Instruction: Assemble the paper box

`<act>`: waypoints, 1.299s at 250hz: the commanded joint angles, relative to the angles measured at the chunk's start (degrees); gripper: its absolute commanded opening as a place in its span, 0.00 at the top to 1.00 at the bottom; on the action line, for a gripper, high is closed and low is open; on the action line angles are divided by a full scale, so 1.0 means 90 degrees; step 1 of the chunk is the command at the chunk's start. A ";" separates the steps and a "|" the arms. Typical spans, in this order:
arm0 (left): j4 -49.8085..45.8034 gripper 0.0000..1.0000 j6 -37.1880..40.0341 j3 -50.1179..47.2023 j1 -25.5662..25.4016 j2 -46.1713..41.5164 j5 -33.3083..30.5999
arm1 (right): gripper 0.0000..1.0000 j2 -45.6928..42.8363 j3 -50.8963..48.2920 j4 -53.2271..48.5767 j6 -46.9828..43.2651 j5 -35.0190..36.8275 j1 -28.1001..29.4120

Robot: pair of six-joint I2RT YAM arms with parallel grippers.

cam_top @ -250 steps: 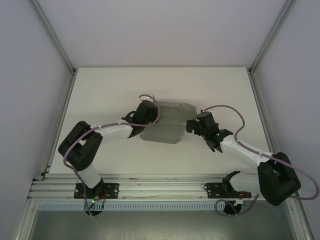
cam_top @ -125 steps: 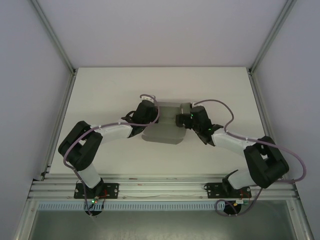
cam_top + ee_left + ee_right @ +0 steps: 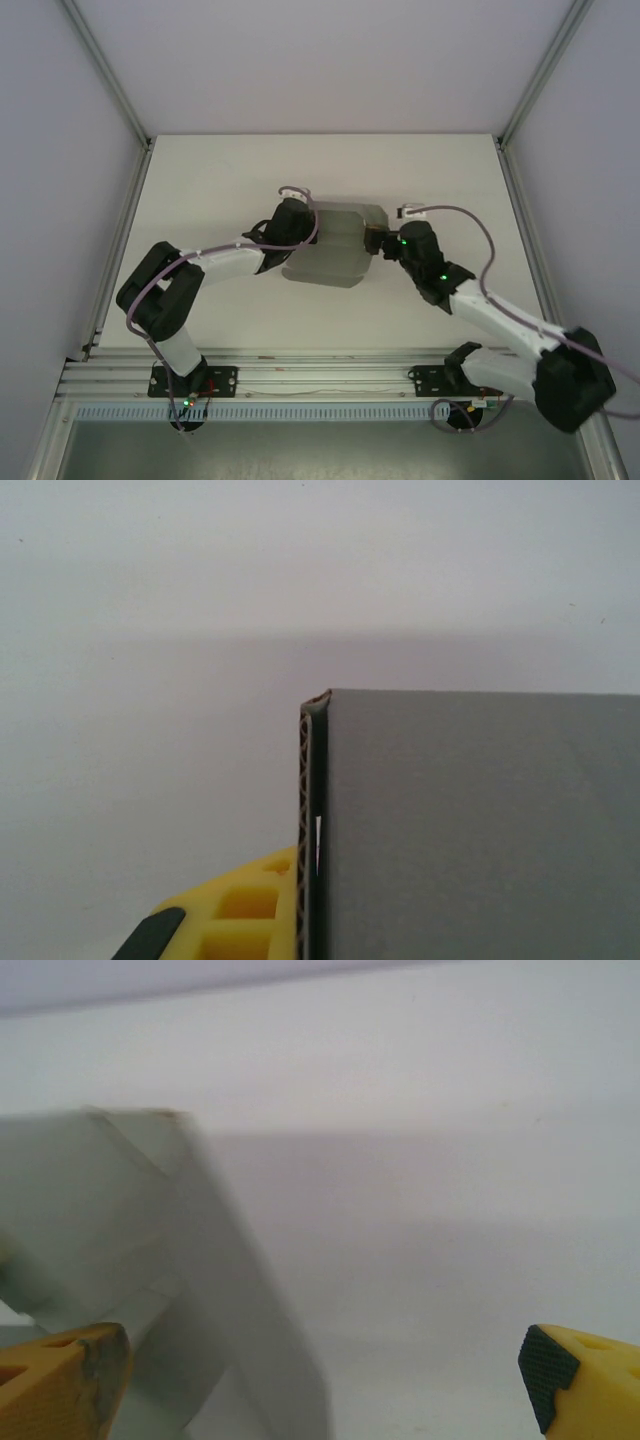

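Between the two grippers, as seen from above, the paper box (image 3: 335,250) is found as a part-folded grey piece over the table (image 3: 220,180). The left gripper (image 3: 303,228) is set at one end of it, and the right gripper (image 3: 376,240) just beside the opposite end.

Close ahead of the left wrist camera, a corrugated edge of the box is seen rising from between the fingers. One yellow finger (image 3: 235,910) lies flush against it, and a grey panel spreads away to that gripper's right. The second finger is hidden behind the panel, so the left gripper is judged to be clamped on this wall.

At the right wrist, the yellow fingers (image 3: 60,1380) are spread wide apart and nothing is gripped. A blurred flap stands beside the left-hand one. The fold is judged best made with the left clamp kept firm and the flap brought squarely between the open fingers before closing, so that the crease is not skewed.
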 commanded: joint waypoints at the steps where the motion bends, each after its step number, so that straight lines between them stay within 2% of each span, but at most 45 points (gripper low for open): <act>1: -0.0013 1.00 0.0055 0.0026 0.0124 -0.0131 0.0062 | 0.00 -0.0867 -0.0082 -0.0703 -0.0087 -0.0410 -0.0498; 33: 0.0087 1.00 0.0148 -0.0079 0.0145 -0.0218 0.0180 | 0.01 -0.1355 -0.0064 -0.1004 -0.0160 -0.1207 -0.1126; 72: 0.0118 1.00 0.0230 -0.0120 0.0154 -0.0266 0.0331 | 0.19 -0.0855 0.0178 -0.1269 -0.0292 -0.2801 -0.1998; 116: 0.0240 1.00 0.0353 -0.0173 0.0155 -0.0279 0.0598 | 0.26 0.0086 0.0554 -0.0956 -0.1405 -0.4225 -0.2055; 158: 0.0315 1.00 0.0391 -0.0197 0.0155 -0.0233 0.0716 | 0.38 0.0729 0.1082 -0.1039 -0.1958 -0.5589 -0.2029; 169: 0.0300 1.00 0.0408 -0.0178 0.0155 -0.0209 0.0713 | 0.46 0.0986 0.1190 -0.1072 -0.2004 -0.5708 -0.1996; 181: 0.0271 1.00 0.0416 -0.0162 0.0155 -0.0179 0.0713 | 0.52 0.1166 0.1322 -0.1173 -0.2079 -0.5707 -0.1941; 228: 0.0226 1.00 0.0369 -0.0084 0.0145 -0.0103 0.0631 | 0.55 0.1787 0.1647 -0.1132 -0.2092 -0.5722 -0.1589; 265: 0.0034 1.00 0.0263 0.0037 0.0139 -0.0033 0.0404 | 0.59 0.2068 0.1757 -0.0777 -0.1760 -0.5136 -0.1256; 281: 0.0028 1.00 0.0266 0.0050 0.0135 -0.0039 0.0378 | 0.60 0.2152 0.1765 -0.0631 -0.1519 -0.4624 -0.1113; 314: -0.0044 1.00 0.0214 0.0075 0.0095 -0.0072 0.0127 | 0.61 0.2423 0.1922 -0.0617 -0.0947 -0.2837 -0.0707; 325: -0.0098 1.00 0.0218 0.0115 0.0081 -0.0057 0.0047 | 0.64 0.2565 0.2017 -0.0690 -0.0816 -0.2488 -0.0558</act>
